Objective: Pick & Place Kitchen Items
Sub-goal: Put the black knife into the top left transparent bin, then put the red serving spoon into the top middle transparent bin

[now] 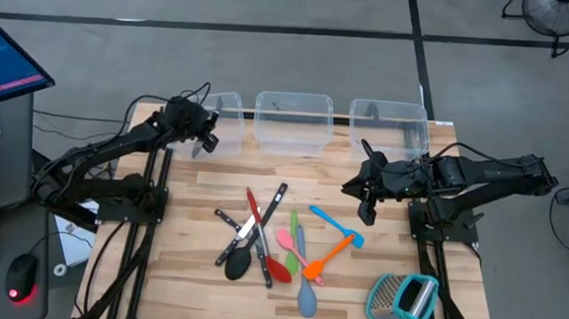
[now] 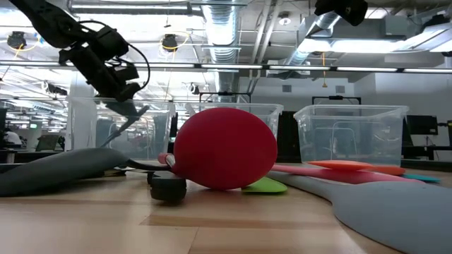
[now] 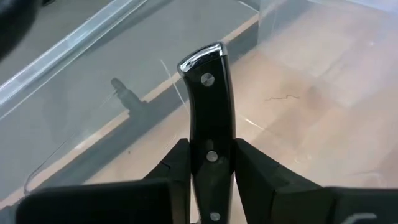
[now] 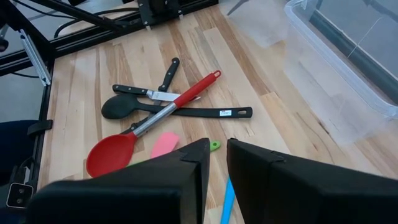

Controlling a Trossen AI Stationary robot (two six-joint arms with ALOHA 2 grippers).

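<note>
My left gripper (image 1: pixel 203 138) hangs over the left clear bin (image 1: pixel 223 116), shut on a black-handled steel knife (image 3: pixel 208 106). In the low view the knife (image 2: pixel 132 118) slants down below the gripper, inside the bin. My right gripper (image 1: pixel 366 206) waits above the table's right half. Its fingers (image 4: pixel 193 165) stand a narrow gap apart with nothing between them. The other kitchen items lie in a loose heap mid-table: knives (image 1: pixel 233 223), a red spoon (image 1: pixel 271 258), a black spoon (image 1: pixel 238 267), and pink (image 1: pixel 286 241), orange (image 1: pixel 333 252) and blue (image 1: pixel 338 225) spatulas. My left gripper pinches the knife's black handle at its middle rivet (image 3: pixel 212 156) between the two fingers, one on each narrow edge. The handle's steel-capped butt (image 3: pixel 202 57) stands out beyond the fingertips. The knife is lifted clear of the table; the gripper hides its blade in the wrist view.
Two more clear bins (image 1: pixel 292 120) (image 1: pixel 387 126) stand along the far edge. A teal-framed grater (image 1: pixel 403 300) lies at the near right. Bare wood lies between the heap and the bins. A monitor and a mouse sit off the table's left side.
</note>
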